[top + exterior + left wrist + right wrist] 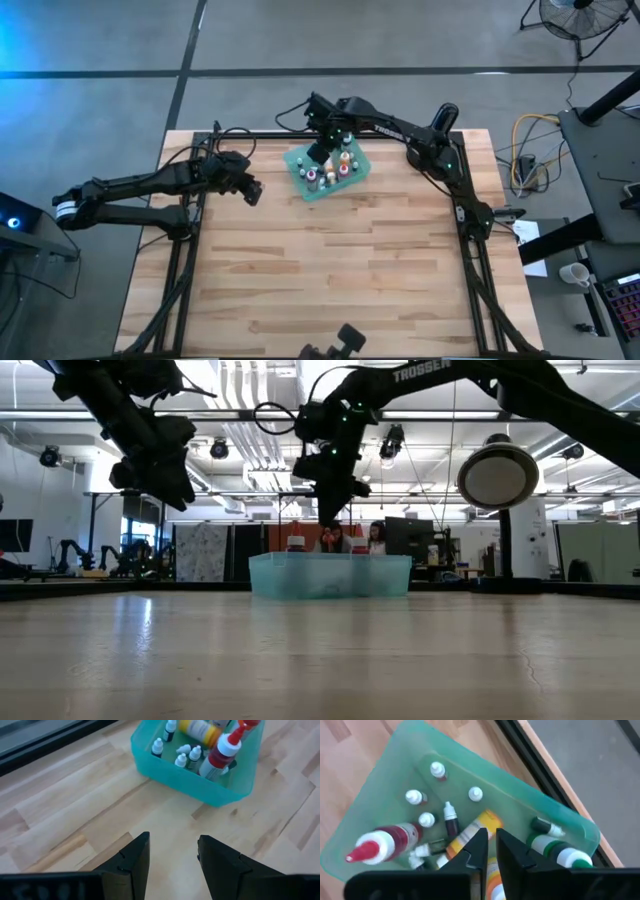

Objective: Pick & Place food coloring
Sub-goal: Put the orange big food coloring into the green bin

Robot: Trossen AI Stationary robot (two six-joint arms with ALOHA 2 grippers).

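1. Food coloring bottles (426,819) sit inside the teal tray (326,186), upper centre of the desk (330,280).
2. Right gripper (490,845) hovers above them, fingers pressed together, empty.
3. Left gripper (172,857) waits left of the tray, fingers spread.

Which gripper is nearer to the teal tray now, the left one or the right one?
The right. The right gripper hangs directly over the teal tray, fingers shut, above the bottles. The left gripper hovers beside the tray, over bare table, clearly apart from it.
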